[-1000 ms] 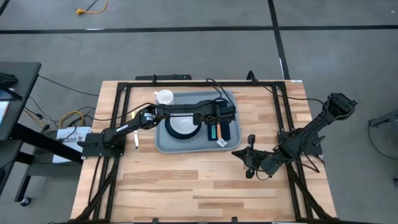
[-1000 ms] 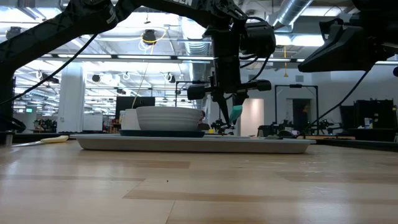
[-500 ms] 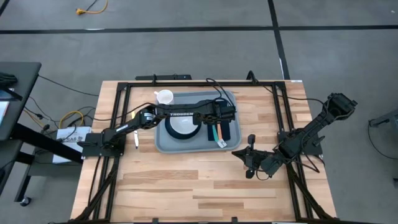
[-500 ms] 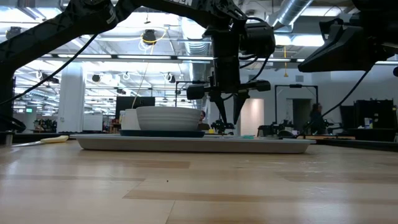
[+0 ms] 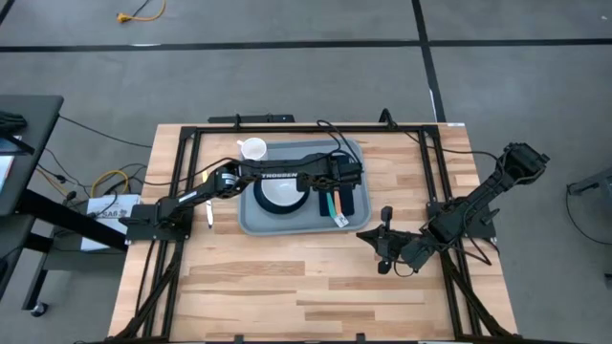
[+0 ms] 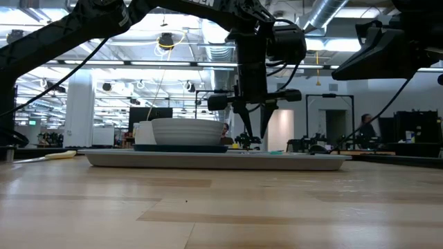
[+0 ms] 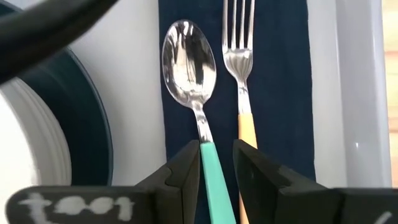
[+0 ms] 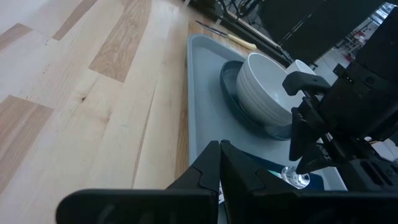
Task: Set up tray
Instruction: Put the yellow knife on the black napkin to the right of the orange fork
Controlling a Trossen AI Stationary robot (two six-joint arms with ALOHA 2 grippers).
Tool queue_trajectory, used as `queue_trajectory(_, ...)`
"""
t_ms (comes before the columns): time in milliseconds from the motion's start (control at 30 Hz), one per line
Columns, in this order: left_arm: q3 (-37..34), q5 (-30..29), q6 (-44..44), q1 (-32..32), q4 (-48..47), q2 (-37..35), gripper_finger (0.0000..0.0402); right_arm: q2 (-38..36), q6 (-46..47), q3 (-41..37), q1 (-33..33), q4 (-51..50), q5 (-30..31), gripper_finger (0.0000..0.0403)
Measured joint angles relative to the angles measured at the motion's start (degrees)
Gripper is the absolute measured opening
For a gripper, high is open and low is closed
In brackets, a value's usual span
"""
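Both claws: left claw narrow-open astride spoon w/ fork beside; right claw closed.

spoon handle end hidden between left end effector fingers; fork handle cut off

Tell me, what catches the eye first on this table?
The grey tray at the table's far middle, holding a white bowl on a dark plate. Beside them, on a navy napkin, lie a teal-handled spoon and an orange-handled fork, with the left gripper hovering open above. The right gripper waits off the tray's near right corner.
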Motion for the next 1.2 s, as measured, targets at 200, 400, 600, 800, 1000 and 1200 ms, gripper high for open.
queue_trajectory(200,0.0,2.4,0.0,0.0,-0.1,0.0,0.0087,0.0,0.0,0.0,0.0,0.0,0.0,0.0003)
queue_trajectory(400,0.1,8.9,-2.4,-0.1,-1.4,0.0,0.0087,0.0,0.0,0.0,0.0,0.0,0.0,0.0003)
queue_trajectory(600,0.2,12.4,-1.1,0.0,-1.7,-1.7,0.0087,0.0,0.0,0.0,0.0,0.0,0.0,0.0003)
queue_trajectory(800,0.1,11.2,8.3,0.1,-5.0,-6.4,0.0087,0.0,0.0,0.0,0.0,0.0,0.0,0.0003)
queue_trajectory(1000,0.2,7.0,25.1,0.2,-10.6,-12.7,0.0087,0.0,0.0,0.0,0.0,0.0,0.0,0.0003)
queue_trajectory(1200,0.2,4.7,46.6,0.2,-15.7,-17.7,0.0087,0.0,0.0,0.0,0.0,0.0,0.0,0.0003)
